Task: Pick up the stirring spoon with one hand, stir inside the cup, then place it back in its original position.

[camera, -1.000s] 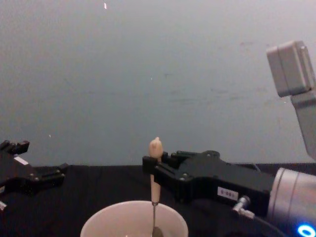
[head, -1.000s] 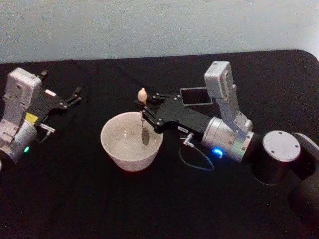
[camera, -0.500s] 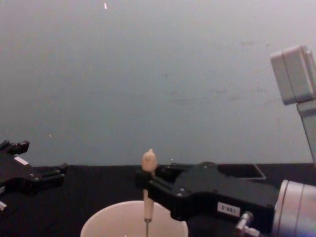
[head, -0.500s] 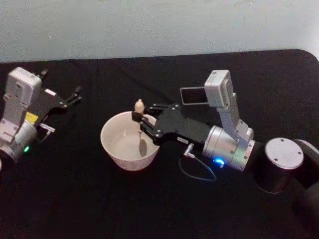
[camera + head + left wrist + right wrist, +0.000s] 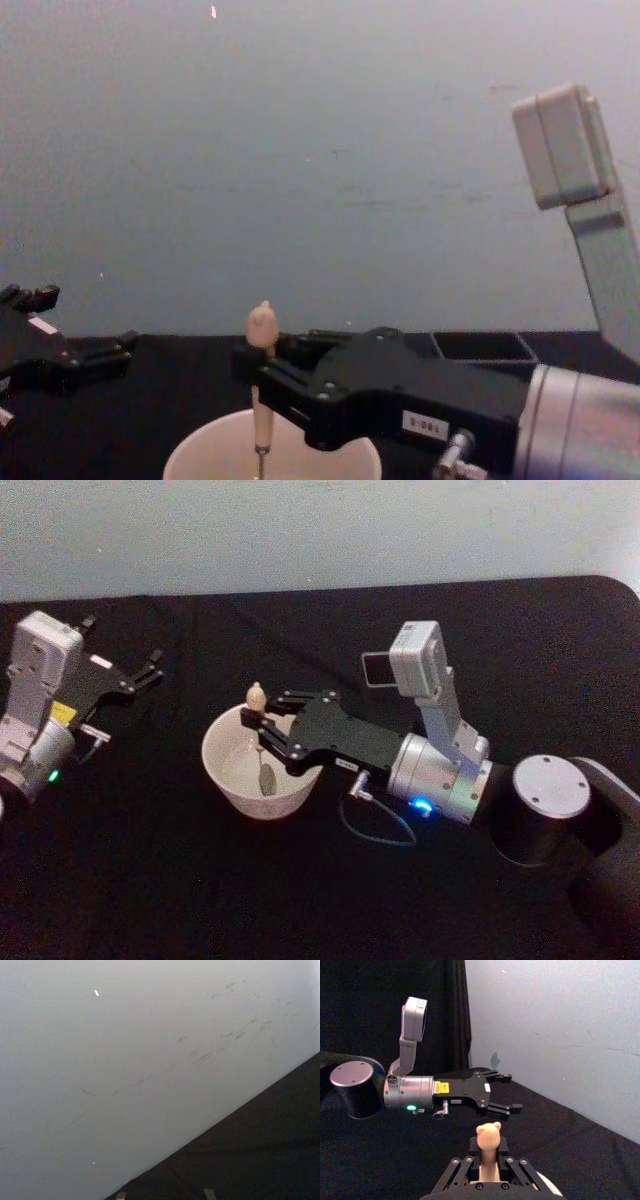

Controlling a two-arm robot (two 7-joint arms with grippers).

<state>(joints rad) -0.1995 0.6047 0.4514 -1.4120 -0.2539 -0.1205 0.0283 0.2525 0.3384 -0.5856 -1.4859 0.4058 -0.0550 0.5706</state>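
We see the right gripper (image 5: pixel 262 725) clenched on the stirring spoon (image 5: pixel 257 698) at its beige handle. The knob rises just above the fingers, and the metal shaft drops below them into the cup (image 5: pixel 240 798), directly beneath. The left gripper (image 5: pixel 150 672), fingers spread and empty, hovers well apart above the black table (image 5: pixel 200 880).
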